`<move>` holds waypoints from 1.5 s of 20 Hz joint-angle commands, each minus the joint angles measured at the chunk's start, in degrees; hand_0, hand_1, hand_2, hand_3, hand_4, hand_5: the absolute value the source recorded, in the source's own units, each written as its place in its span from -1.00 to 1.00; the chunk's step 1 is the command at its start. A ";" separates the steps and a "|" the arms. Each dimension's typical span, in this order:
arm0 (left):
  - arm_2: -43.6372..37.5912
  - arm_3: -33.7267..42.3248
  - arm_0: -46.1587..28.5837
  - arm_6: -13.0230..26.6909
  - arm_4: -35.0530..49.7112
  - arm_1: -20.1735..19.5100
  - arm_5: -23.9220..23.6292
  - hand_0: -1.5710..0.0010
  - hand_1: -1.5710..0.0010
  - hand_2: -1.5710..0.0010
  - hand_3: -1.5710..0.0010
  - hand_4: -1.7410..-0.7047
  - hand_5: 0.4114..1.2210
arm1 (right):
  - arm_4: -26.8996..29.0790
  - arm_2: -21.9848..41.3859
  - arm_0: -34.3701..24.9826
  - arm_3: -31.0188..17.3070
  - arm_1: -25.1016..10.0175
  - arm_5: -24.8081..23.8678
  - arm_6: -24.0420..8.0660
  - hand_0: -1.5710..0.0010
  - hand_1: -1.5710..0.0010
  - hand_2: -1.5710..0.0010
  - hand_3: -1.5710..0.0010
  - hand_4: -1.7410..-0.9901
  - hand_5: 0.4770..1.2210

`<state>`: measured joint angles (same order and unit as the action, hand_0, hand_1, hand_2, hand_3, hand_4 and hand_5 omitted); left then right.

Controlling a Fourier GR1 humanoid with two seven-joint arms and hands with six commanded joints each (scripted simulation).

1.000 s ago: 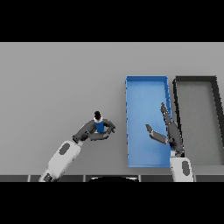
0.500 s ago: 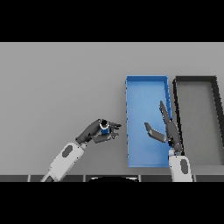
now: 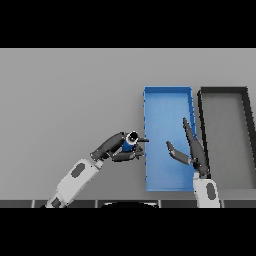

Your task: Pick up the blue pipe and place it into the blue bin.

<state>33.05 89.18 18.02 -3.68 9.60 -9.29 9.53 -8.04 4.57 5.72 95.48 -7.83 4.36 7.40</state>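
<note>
The blue pipe (image 3: 130, 143) is a short blue piece with a dark open end, tilted and held off the table in my left hand (image 3: 116, 146), whose fingers and thumb curl round it. It hangs just left of the blue bin's (image 3: 167, 94) left wall. The bin is a long open tray right of centre. My right hand (image 3: 192, 151) hovers over the bin's right half, fingers straight and thumb spread, holding nothing.
A dark grey bin (image 3: 224, 92) of the same shape stands right beside the blue one, at the far right. The grey table (image 3: 65, 95) stretches away to the left and back.
My left hand has carried the pipe to the right, from the table's middle up to the blue bin's left wall, and tilted it. The right hand has hardly moved.
</note>
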 commanded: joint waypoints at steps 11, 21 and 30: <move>0.79 1.53 -1.20 1.62 -1.00 -0.63 0.52 -1.00 -1.00 -1.00 -0.84 -0.98 1.00 | 2.34 0.26 2.26 3.34 0.78 0.93 -2.12 1.00 1.00 1.00 1.00 0.42 -0.62; -0.25 0.48 -0.33 1.31 -1.04 -0.66 1.38 -1.00 -1.00 -1.00 -0.83 -0.98 1.00 | 23.74 0.23 -5.05 15.01 -9.53 17.37 -12.77 1.00 1.00 1.00 1.00 0.28 -0.88; -0.12 0.37 -0.09 1.77 -2.17 -0.30 1.42 -1.00 -1.00 -1.00 -0.83 -0.98 1.00 | 30.38 8.13 -20.36 19.57 -12.44 22.39 -24.13 1.00 1.00 1.00 1.00 0.18 -0.86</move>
<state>32.95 89.54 17.96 -1.92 7.52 -9.58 11.06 22.33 12.71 -14.73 115.07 -20.23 26.73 -16.80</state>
